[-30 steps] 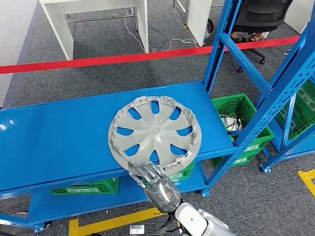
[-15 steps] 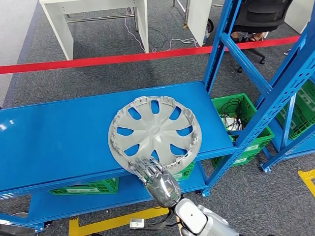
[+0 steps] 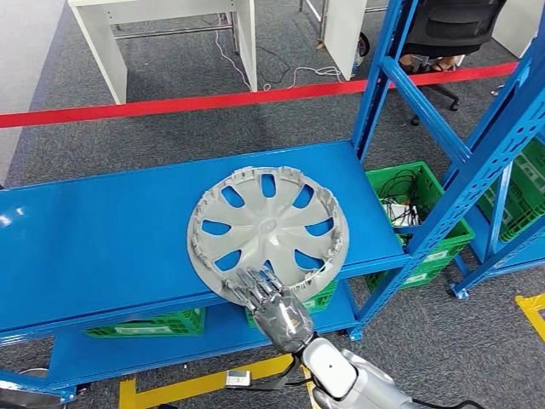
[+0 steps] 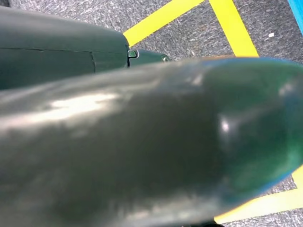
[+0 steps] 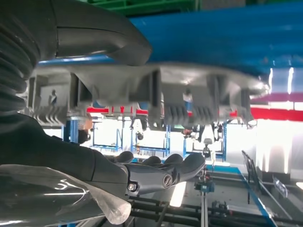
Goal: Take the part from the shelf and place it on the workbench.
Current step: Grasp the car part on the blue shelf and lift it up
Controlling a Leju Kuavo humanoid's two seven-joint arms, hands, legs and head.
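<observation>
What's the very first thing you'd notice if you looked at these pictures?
The big grey wheel cover lying flat on the bright blue shelf, its near edge poking over the front. Next, the shiny right robot hand reaching up to that edge, its fingers and thumb on opposite sides of the rim. Behind the shelf, a red tape line crosses the grey floor.
</observation>
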